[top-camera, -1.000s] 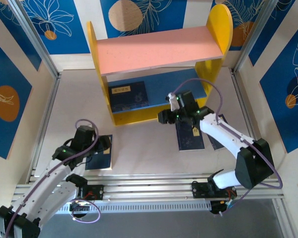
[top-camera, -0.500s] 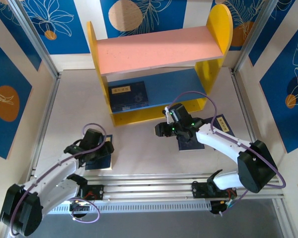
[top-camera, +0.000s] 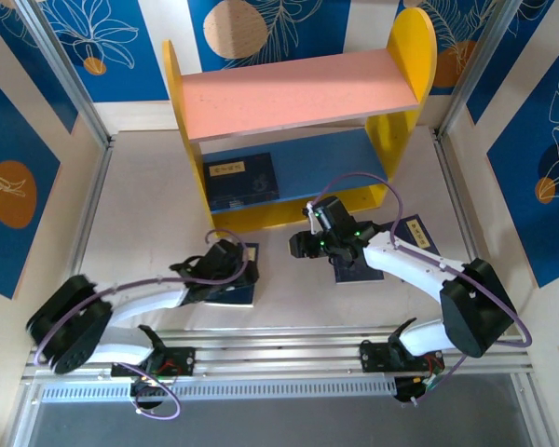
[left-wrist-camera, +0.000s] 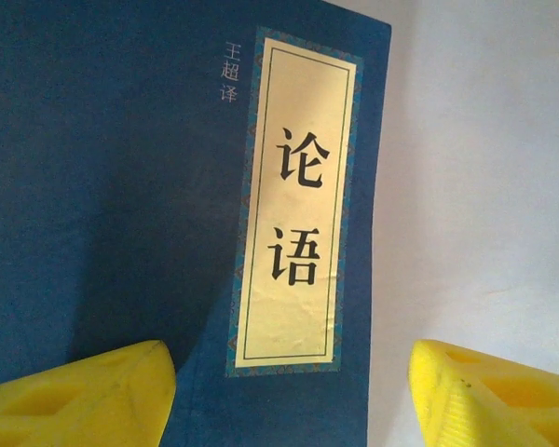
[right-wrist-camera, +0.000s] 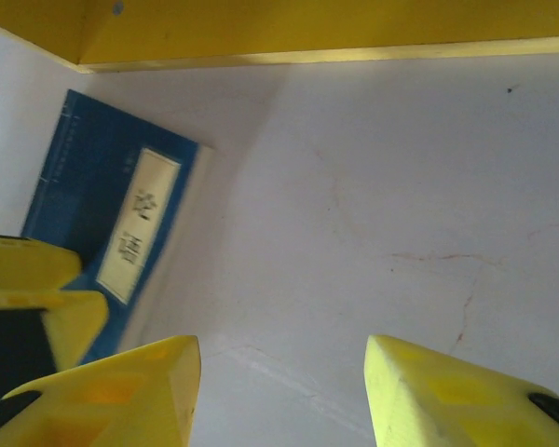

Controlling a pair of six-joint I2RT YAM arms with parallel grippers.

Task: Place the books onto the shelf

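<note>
The left tool (left-wrist-camera: 289, 365) hangs low over the left book (left-wrist-camera: 121, 186) with its jaws released. One yellow finger (left-wrist-camera: 93, 396) sits above the navy cover and the other above bare table (top-camera: 149, 205), so the book's right edge and its tan title label lie in the gap. Whether a finger actually touches the cover I cannot tell.

A second ago this arm was folded at the near-left of the table, with the book lying there beneath it. Now the arm is stretched out towards the middle and the book has come along with it. It lies flat just in front of the shelf (top-camera: 412, 56), below that shelf's left side panel and near the right tool (right-wrist-camera: 281, 354).

The right tool is also released, with its fingers apart and only pale table between them. A second ago it stood closer to the shelf's front edge. It has since drawn back towards the near side, and has barely shifted in the last half second. Its arm lies across the middle book (top-camera: 354, 272), which is flat on the table. The far-right book (top-camera: 417, 231) shows partly from behind the same arm.

The shelved book (top-camera: 240, 180) rests flat at the left end of the blue lower board (top-camera: 335, 163) — in the same spot as before. The pink upper board (top-camera: 298, 93) carries nothing.
</note>
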